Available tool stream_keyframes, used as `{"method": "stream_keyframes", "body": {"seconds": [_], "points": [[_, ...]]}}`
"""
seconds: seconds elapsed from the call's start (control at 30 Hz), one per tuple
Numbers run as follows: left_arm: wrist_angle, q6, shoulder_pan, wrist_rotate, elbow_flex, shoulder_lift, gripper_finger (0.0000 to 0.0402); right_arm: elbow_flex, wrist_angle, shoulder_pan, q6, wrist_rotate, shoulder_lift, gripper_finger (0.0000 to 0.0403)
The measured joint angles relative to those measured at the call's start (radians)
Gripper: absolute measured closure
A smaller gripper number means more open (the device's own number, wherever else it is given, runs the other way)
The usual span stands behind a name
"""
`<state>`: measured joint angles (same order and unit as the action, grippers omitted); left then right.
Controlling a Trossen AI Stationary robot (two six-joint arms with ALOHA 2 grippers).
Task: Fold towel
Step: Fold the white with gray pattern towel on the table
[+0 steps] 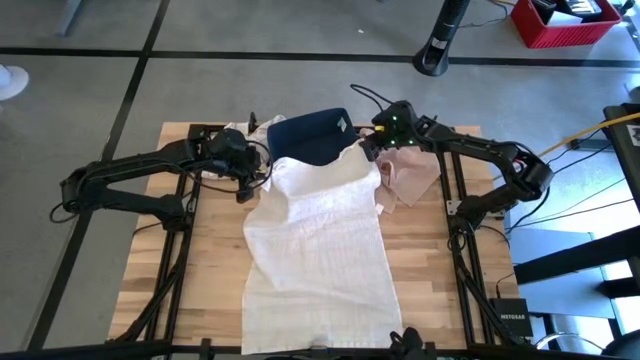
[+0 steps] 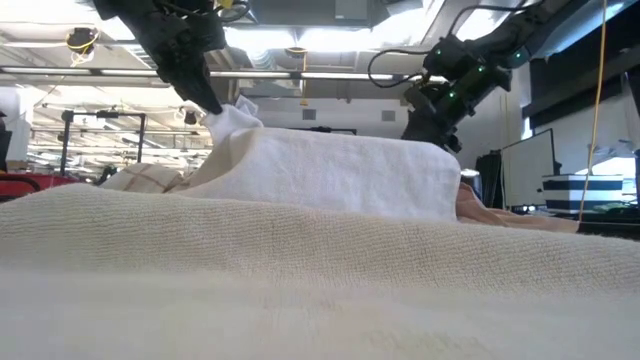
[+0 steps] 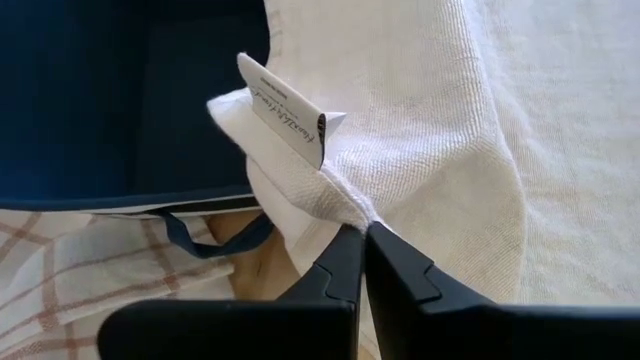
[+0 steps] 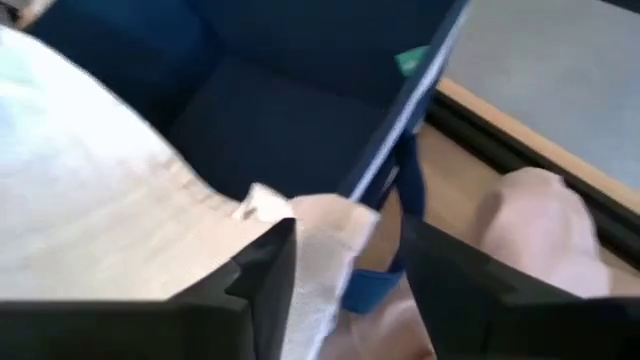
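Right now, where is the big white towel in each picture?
High view: the white towel runs down the table's middle.
Low view: it fills the foreground, with a raised fold behind.
Left wrist view: its corner is pinched in the left gripper.
Right wrist view: it lies beside the open right gripper.
Shared landmark: the dark blue bin.

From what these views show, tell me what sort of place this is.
Probably a robotics lab or workshop, not a home. A bare wooden table stands on grey concrete floor, a red crate and loose cables lie nearby, and the low view shows strip-lit ceiling and a monitor.
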<state>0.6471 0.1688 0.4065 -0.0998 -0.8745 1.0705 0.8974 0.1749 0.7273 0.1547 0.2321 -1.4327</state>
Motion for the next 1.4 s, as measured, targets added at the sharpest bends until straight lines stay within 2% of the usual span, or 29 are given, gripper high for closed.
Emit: {"method": "stream_keyframes", "body": {"seconds": [0.13, 0.23, 0.53, 0.77, 0.97, 1.17, 1.3, 1.4], "points": [[0.000, 0.001, 0.000, 0.000, 0.000, 0.000, 0.0400, 0.000, 0.000, 0.000, -0.002, 0.016, -0.006, 0.0209], [-0.001, 0.002, 0.000, 0.000, 0.000, 0.000, 0.0400, 0.000, -0.010, 0.000, -0.003, 0.034, -0.006, 0.0234], [-0.001, 0.003, 0.000, 0.000, 0.000, 0.000, 0.0399, 0.000, -0.016, 0.000, -0.056, 0.074, -0.006, 0.0389], [0.000, 0.003, 0.000, 0.000, 0.000, 0.000, 0.0399, 0.001, -0.018, 0.000, -0.124, 0.021, 0.025, 0.0398], [0.011, -0.008, 0.000, 0.000, -0.006, -0.002, 0.0400, 0.042, 0.027, -0.002, -0.159, 0.014, 0.138, 0.0399], [0.120, -0.037, -0.018, 0.014, -0.092, -0.002, 0.0400, 0.083, 0.132, -0.002, -0.169, 0.013, 0.296, 0.0400], [0.222, -0.069, -0.057, 0.077, -0.181, -0.002, 0.0400, 0.087, 0.206, -0.027, -0.190, 0.003, 0.423, 0.0401], [0.314, -0.107, -0.096, 0.160, -0.249, -0.003, 0.0401, 0.087, 0.253, -0.059, -0.190, -0.012, 0.520, 0.0401]]}}
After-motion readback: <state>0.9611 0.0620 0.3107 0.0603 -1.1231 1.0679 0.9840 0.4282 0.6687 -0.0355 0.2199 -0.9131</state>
